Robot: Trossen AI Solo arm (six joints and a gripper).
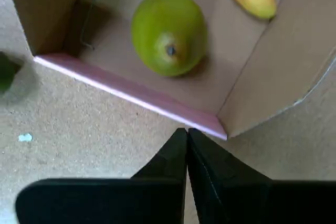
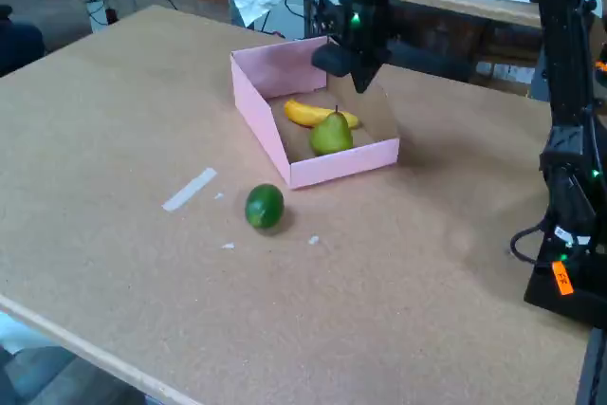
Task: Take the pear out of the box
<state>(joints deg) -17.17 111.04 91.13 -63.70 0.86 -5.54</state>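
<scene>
Fixed view: pear [image 2: 331, 134] in box [image 2: 275, 68], banana [image 2: 308, 114] behind; lime [image 2: 265, 206] outside, front-left

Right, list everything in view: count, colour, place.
pear: one, yellow-green, inside the box beside the banana.
banana: one, yellow, inside the box behind the pear.
box: one, pink outside, brown inside, middle of the table.
lime: one, dark green, on the table in front of the box.
tape strip: one, white, on the table left of the lime in the fixed view.
table: one, tan.
gripper: one, black, fingers together, above the box's front-right corner.
</scene>
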